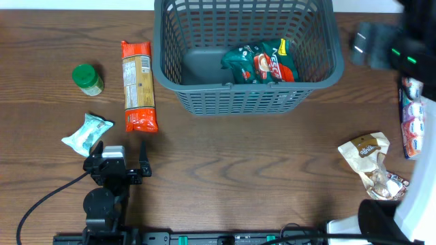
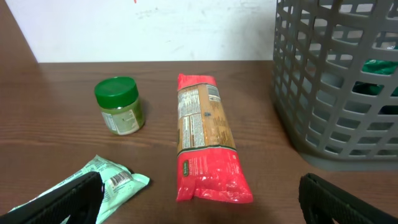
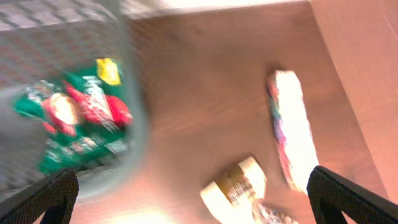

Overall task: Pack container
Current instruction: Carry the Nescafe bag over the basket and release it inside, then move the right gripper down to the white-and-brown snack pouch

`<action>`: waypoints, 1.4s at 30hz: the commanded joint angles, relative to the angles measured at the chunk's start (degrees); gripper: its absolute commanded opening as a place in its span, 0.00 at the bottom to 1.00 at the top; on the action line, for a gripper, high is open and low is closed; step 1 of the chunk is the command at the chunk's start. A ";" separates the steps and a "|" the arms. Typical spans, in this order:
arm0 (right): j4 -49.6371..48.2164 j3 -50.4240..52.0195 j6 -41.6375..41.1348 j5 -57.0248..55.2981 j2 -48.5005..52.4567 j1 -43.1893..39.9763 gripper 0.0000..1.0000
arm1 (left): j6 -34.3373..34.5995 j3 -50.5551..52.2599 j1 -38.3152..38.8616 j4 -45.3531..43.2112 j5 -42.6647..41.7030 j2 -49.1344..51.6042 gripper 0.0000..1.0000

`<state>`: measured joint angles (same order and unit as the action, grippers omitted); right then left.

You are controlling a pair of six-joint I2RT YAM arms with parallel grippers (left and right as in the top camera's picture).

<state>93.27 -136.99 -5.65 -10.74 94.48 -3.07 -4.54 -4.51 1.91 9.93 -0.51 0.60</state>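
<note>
The container, a large dark grey slotted basket, is seen standing upright at the far middle of the wooden table. A green coffee packet is lodged inside it on the solid base, toward the right wall.

To the left of the container, near it but not touching, a red pasta package is laid lengthwise. A green-lidded jar is stood upright further left. A pale green wrapper is placed nearer the front, just ahead of the left arm.

The left gripper is held low over the table with its fingers spread wide — nothing is gripped between them. In the left wrist view the near end of the pasta package is framed in the gap (the wrapper is partly covered by the left finger).

The right gripper is likewise spread wide and empty. Its view is heavily blurred, though the container's wall and the coffee packet can be made out at the left. On the right of the table, well apart from the container, a tan crumpled bag is laid — and a white and pink packet is set at the table's edge.
</note>
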 commanded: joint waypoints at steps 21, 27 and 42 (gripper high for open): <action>0.57 42.01 -41.42 -4.11 -4.59 -26.84 0.99 | -0.39 1.40 -0.28 0.59 -0.37 -0.37 0.99; 0.74 57.92 -78.77 -4.92 -4.59 -31.30 0.99 | -0.39 1.40 -0.28 0.57 -0.37 -0.37 0.99; -27.45 84.61 -94.53 -5.95 -4.57 -37.05 0.72 | -0.39 1.40 -0.28 0.57 -0.37 -0.37 0.99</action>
<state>67.20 -53.58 -94.30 -15.16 90.48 -39.20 -4.54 -4.51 1.91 9.93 -0.51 0.58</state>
